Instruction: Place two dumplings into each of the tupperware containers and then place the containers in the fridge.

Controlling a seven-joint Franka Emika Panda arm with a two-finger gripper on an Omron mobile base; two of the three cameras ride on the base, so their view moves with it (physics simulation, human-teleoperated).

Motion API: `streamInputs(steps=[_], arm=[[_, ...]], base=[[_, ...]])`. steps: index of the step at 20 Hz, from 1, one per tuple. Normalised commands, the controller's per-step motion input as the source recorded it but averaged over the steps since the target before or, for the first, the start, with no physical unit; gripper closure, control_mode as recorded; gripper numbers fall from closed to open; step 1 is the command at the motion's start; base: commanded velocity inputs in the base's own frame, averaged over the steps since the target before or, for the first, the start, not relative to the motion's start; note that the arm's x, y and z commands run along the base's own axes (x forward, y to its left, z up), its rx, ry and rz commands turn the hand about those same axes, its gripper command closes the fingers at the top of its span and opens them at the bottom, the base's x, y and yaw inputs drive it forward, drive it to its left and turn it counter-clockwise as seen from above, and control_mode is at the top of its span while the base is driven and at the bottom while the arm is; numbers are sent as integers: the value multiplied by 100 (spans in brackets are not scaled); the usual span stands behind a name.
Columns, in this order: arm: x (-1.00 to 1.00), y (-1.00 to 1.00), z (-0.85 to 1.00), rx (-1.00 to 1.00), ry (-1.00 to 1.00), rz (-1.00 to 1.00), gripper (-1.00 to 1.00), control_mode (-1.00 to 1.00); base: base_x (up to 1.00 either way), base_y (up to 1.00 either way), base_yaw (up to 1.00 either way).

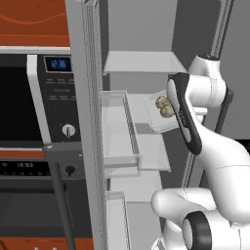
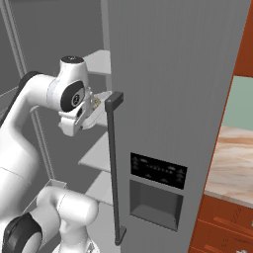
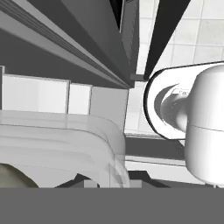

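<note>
One tupperware container (image 1: 157,120) hangs tilted inside the open fridge (image 1: 141,62), at the height of the middle shelf (image 1: 142,108). Two dumplings (image 1: 165,107) lie in it, one behind the other. My gripper (image 2: 92,106) is shut on the container's near edge; in the left base view my own forearm covers the hand. The right base view shows a corner of the container (image 2: 102,98) just past the hand. Close up in the hand view, the container's translucent rim (image 3: 65,140) curves across, with part of a dumpling (image 3: 11,177) at the lower left.
The fridge's left door stands open with its bins (image 1: 119,132) close to the container. The right door (image 2: 168,99), with a dark handle (image 2: 113,163) and dispenser panel (image 2: 157,170), is shut. A microwave (image 1: 34,97) sits to the left, a wooden counter (image 2: 237,163) to the right.
</note>
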Motion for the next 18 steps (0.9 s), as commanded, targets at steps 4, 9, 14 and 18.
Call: streamInputs(steps=[4, 9, 14, 18], arm=[[-48, -1, 8, 5, -21, 0, 100, -100], [-17, 1, 32, 9, -17, -2, 100, -100], [13, 12, 62, 1, -11, -6, 100, -100], [54, 6, 45, 0, -9, -3, 100, -100]], base=[[0, 0, 0], [0, 0, 0], [0, 0, 0], [0, 0, 0]])
